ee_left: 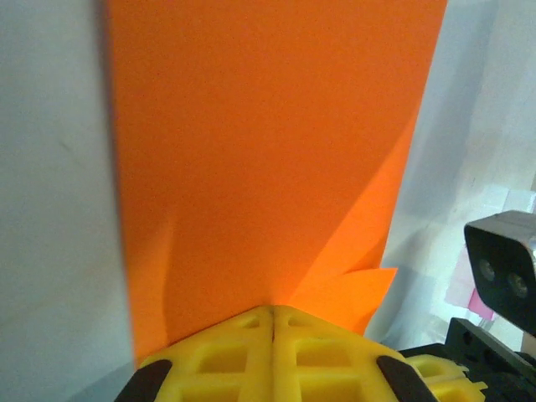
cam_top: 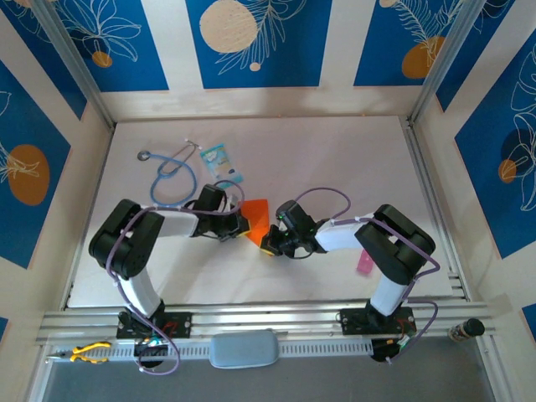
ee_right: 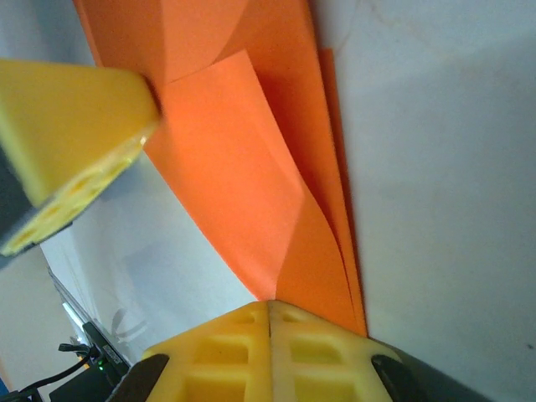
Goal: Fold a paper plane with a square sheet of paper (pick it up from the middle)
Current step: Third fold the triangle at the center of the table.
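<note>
At the top view's centre, the left claw and the right claw each clench the part-folded orange paper sheet. Pulling apart could tear it or skew the creases.

no legible text, labels, brands or numbers anywhere

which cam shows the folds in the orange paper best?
Right wrist. The orange paper is close up there, with a folded flap and stacked layer edges readable. Left wrist gives mostly one flat face with a diagonal crease at lower right. In top external it is a small, distant orange patch, folds unreadable.
</note>
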